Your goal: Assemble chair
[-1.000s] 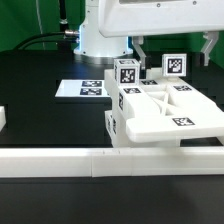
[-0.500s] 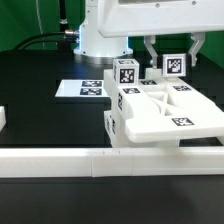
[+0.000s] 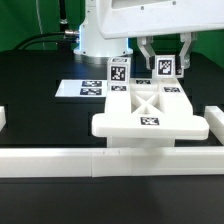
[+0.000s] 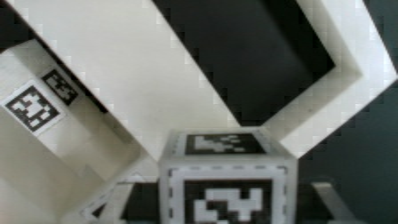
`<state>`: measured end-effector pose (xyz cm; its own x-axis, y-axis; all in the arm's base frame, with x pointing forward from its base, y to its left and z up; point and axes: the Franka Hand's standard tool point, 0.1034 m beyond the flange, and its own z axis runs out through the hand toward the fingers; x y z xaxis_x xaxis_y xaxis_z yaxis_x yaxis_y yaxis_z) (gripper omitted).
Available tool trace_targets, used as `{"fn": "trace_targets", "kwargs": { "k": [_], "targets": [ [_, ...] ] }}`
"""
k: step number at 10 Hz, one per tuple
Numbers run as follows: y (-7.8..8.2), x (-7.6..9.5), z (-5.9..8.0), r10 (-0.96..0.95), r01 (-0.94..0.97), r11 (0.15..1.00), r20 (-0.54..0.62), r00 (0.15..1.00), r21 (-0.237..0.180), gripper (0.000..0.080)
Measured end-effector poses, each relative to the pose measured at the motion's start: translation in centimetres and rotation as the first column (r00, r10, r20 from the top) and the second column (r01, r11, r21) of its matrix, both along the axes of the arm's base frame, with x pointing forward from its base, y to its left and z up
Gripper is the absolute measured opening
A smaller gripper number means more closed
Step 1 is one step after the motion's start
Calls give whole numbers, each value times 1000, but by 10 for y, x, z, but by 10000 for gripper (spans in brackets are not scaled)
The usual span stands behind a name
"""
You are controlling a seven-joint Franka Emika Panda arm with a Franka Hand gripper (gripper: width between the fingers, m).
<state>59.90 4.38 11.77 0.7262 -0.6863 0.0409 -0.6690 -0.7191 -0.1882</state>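
The chair, a glossy white assembly of blocky plastic parts, is seen on the black tabletop, just behind the long low white border wall that runs along the near edge. A broad flat panel with an X-shaped cut-out forms its near part, and a black-and-white tag is carried on that panel's top face. Two small cube-shaped nuts sit at the far side of the panel: one tagged nut toward the exterior view's left, and a second tagged nut toward the exterior view's right.

The jaws are closed around the second nut, with one dark finger seen on each side of its tagged face. In the wrist view this tagged nut is seen close to the camera, with the angled white bars of the panel beyond it and another tag visible on a white face at the side.

The marker board lies flat on the tabletop, far and toward the exterior view's left of the chair, apart from it. The white base of the arm stands behind it. A short white wall piece is seen at the exterior view's left edge.
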Motion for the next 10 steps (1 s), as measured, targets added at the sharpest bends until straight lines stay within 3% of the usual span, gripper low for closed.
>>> {"fn": "trace_targets", "kwargs": {
  "k": [3,5,7,9,10],
  "targets": [
    [0,0,0,-204,205,978,-26,979,34,284],
    [1,0,-1,-471,472,876,-34,882,96,284],
    [4,2,-1,-682,685,711,-85,727,156,284],
    [5,2,-2,-702,706,690,-92,706,159,284],
    [5,2,-2,-688,692,705,-87,720,157,395]
  ]
}}
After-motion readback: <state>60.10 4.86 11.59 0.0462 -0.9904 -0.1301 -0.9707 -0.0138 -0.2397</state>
